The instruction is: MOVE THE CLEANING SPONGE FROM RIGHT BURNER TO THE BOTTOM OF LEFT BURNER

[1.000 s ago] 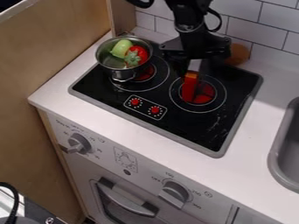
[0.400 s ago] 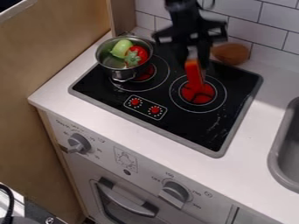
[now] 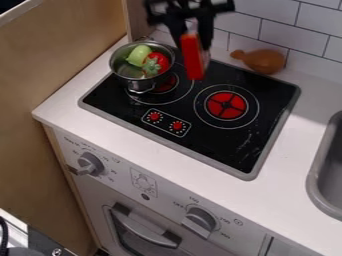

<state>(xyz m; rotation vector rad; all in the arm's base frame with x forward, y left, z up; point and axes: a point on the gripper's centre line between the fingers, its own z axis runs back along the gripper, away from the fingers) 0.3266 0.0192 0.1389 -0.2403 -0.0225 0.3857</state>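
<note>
White tiles point(image 3: 241, 30) back the black stovetop point(image 3: 207, 147), and from where I'm standing the sponge point(image 3: 194, 59) hangs above its rear, near the pot point(image 3: 131, 84). Its long axis runs nearly upright, one narrow end pointing down, with the gripper's point(image 3: 192, 43) jaws clamped on its upper part.

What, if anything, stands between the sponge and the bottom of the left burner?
The pot on the left burner may crowd the path of the sponge; below the pot, nothing visible blocks the burner's bottom edge.
</note>
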